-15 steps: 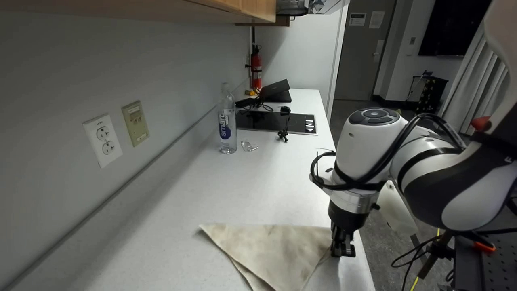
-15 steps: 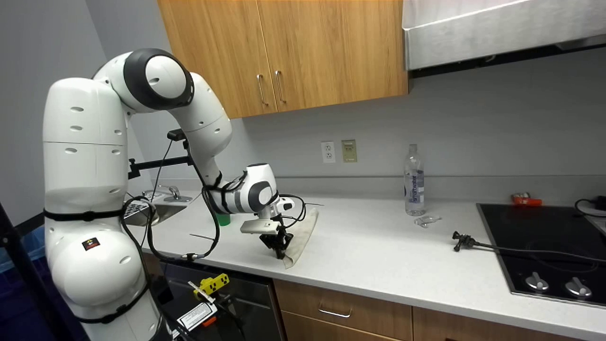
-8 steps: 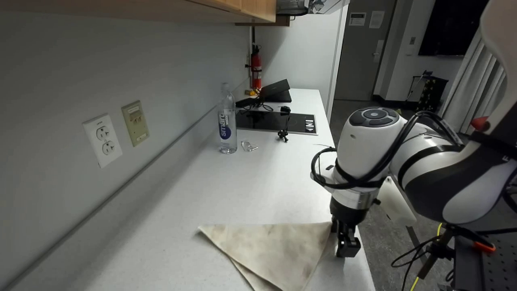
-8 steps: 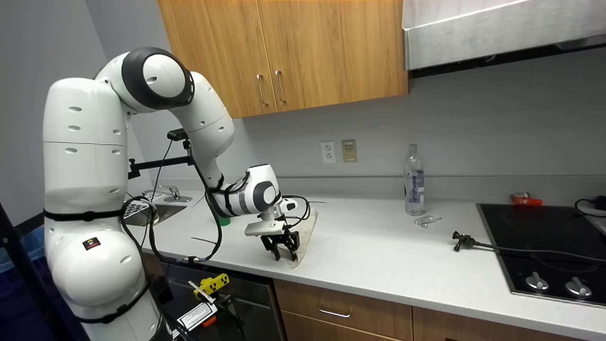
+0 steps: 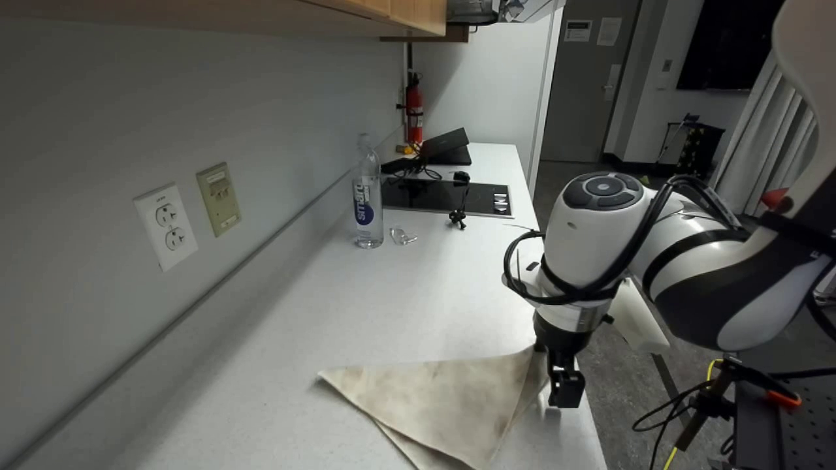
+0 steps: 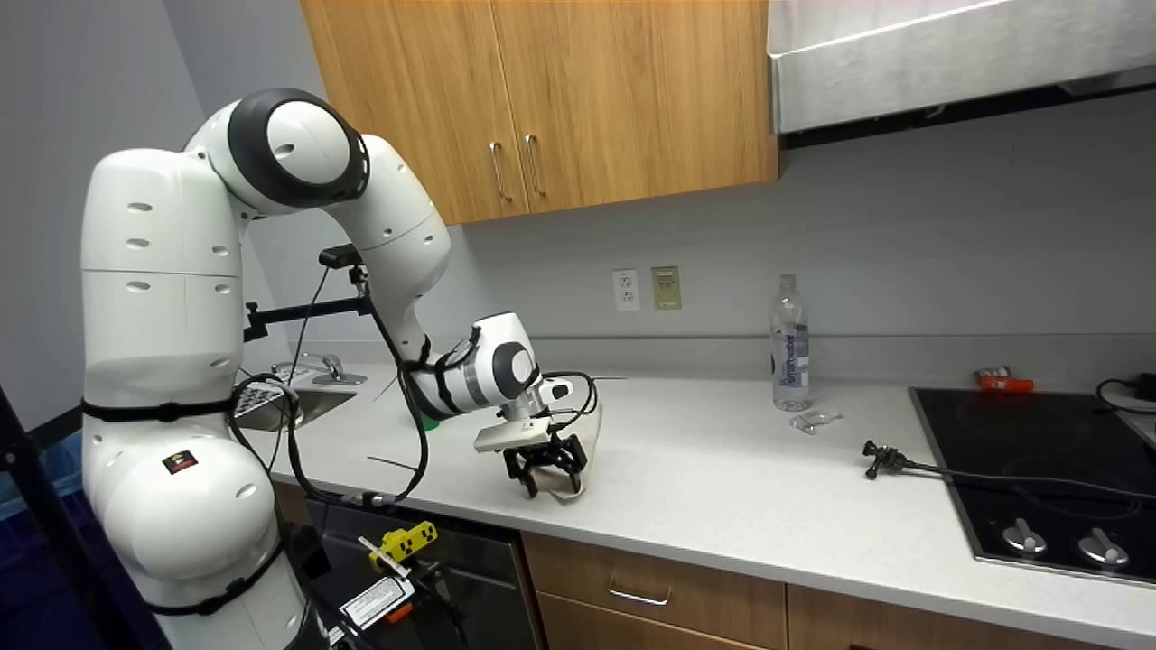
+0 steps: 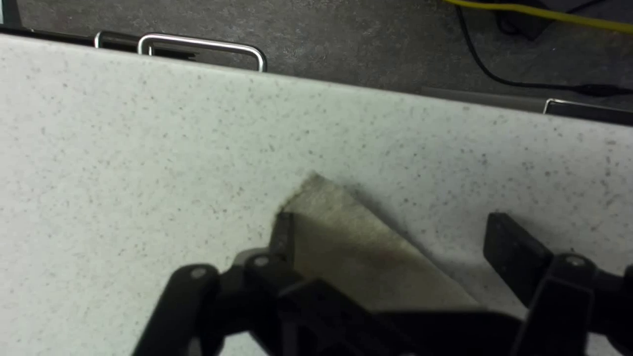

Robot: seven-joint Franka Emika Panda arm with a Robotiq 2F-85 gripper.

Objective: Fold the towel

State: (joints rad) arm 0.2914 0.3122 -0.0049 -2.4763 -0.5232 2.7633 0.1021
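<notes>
Far to the left of the gripper (image 6: 553, 486), past the arm (image 6: 388, 221), I can see a faucet (image 6: 332, 366) over a sink (image 6: 318, 406) set into the white surface (image 6: 722, 487). Closer in on that side, something green (image 6: 430, 422) peeks from behind the arm, too hidden for me to name. Lower than the gripper and to its left sits a yellow power strip (image 6: 406, 542).

The gripper itself points down near the surface's front edge, jaws spread wide and clamped on nothing. In the wrist view a corner of the towel (image 7: 366, 269) lies between the jaws; the finger (image 7: 283, 237) at the left of that view overlaps the cloth's edge, though I can't tell whether it touches. The rest of the cream, brown-stained towel stretches from the gripper toward the wall (image 6: 560, 280), doubled into a rough triangle, its edge beside the gripper a little raised.

To the gripper's right, higher up, are a white outlet (image 6: 627, 290) and a tan wall plate (image 6: 666, 288). Farther right a Smartwater bottle (image 6: 791, 352) stands upright, crumpled clear plastic (image 6: 815, 421) just before it. Beyond lies a black mount (image 6: 883, 458), and farthest from the gripper, the black cooktop (image 6: 1002, 433).
</notes>
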